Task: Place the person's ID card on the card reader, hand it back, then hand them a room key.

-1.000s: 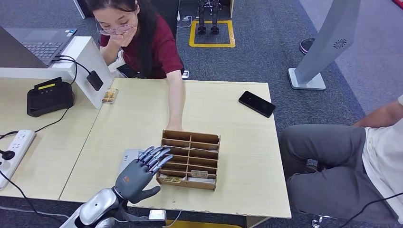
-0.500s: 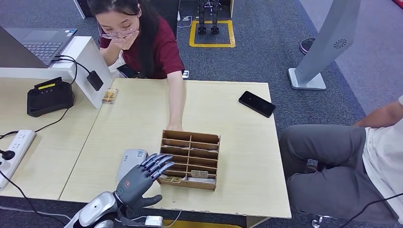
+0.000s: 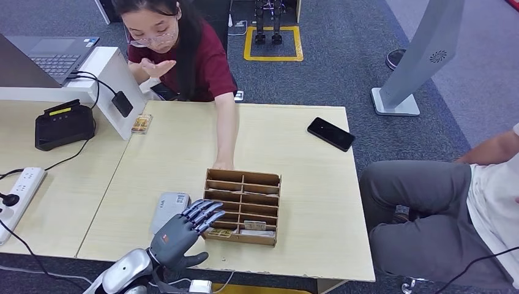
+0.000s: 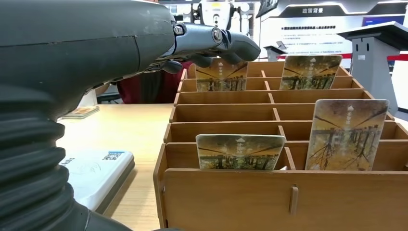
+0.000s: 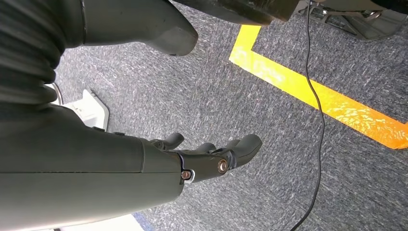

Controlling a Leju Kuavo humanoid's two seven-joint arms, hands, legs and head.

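Left hand (image 3: 180, 231): empty, fingers spread, at the bench's near edge, fingertips over the rack's near-left corner.
Right hand (image 5: 211, 156): empty, fingers loosely apart, above the floor.
Rack (image 3: 243, 206): mid-bench, bare wood around it.
Keys (image 4: 240, 151): patterned cards upright in slots.
Reader (image 3: 169, 207): left of rack.

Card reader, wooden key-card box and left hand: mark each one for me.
card reader (image 3: 166, 208), head view, on its bare grey top.
wooden key-card box (image 3: 243, 239), head view, on its near front wall.
left hand (image 3: 176, 236), head view, on the back of the hand.
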